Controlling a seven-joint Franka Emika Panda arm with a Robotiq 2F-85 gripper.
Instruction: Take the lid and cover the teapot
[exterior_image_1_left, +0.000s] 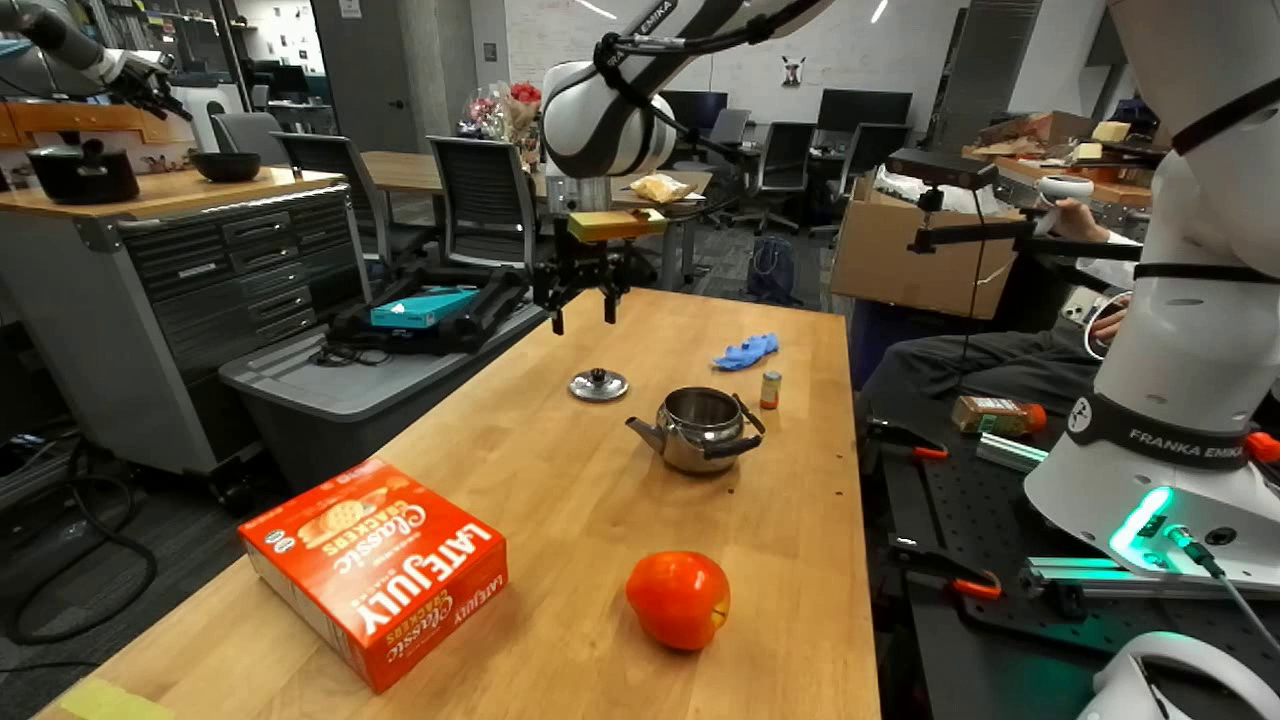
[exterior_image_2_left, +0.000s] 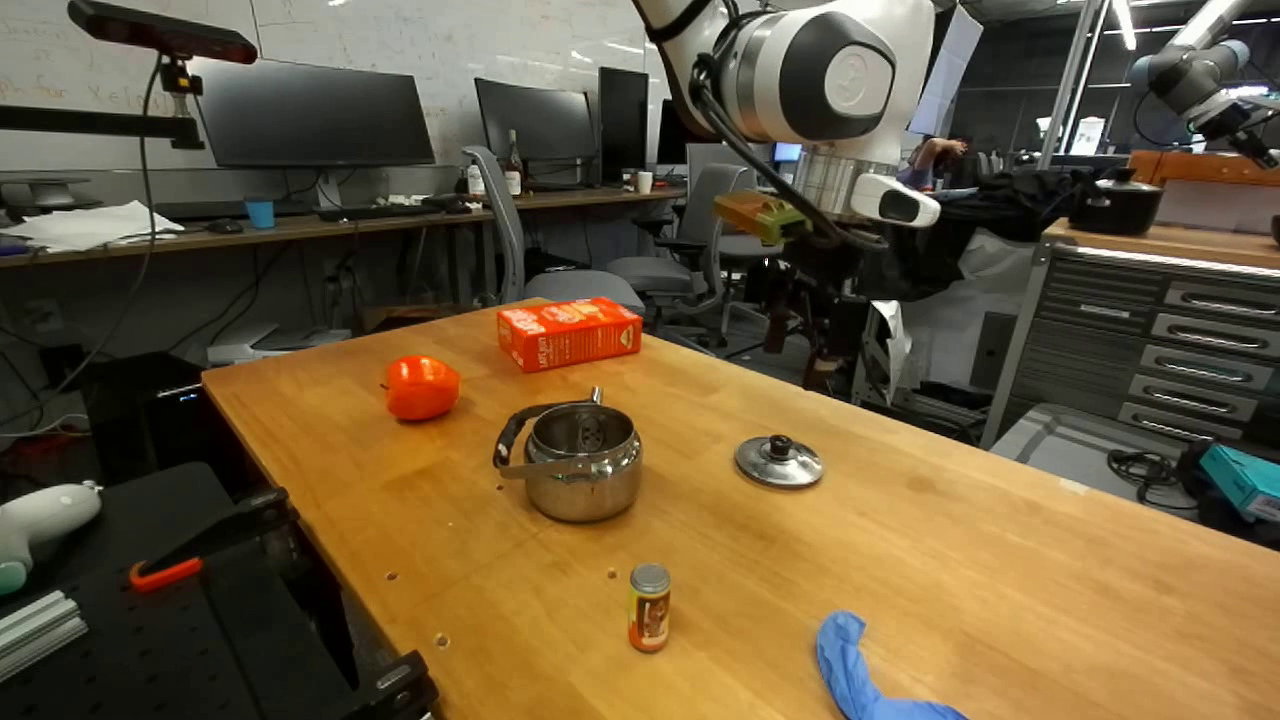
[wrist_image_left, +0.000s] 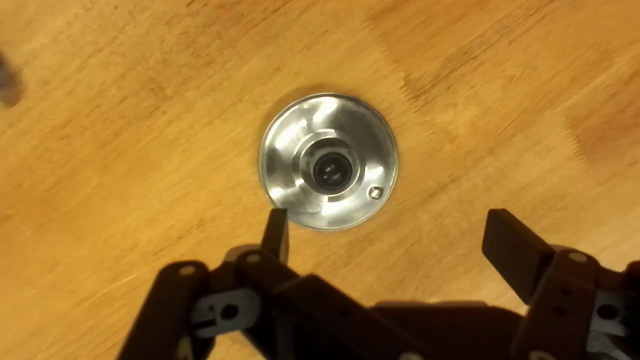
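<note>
Hand (wrist_image_left: 389, 225) spread, gripping nothing, low in wrist frame over worktop (wrist_image_left: 125, 165). Lid (wrist_image_left: 328, 161) flat at mid-frame, knob (wrist_image_left: 332, 171) up. Step, likely: approach to lid. Next: line hand up with knob, descend, pinch. Teapot (exterior_image_1_left: 696, 435) uncovered, near middle in both exterior views; handle (exterior_image_1_left: 736, 447) folded aside, off opening. In exterior view, cracker box (exterior_image_1_left: 378, 565) lower left, red-orange vegetable (exterior_image_1_left: 679, 600) bottom centre; neither seems in way.

Spout (exterior_image_2_left: 597, 395) partly hidden in an exterior view
</note>
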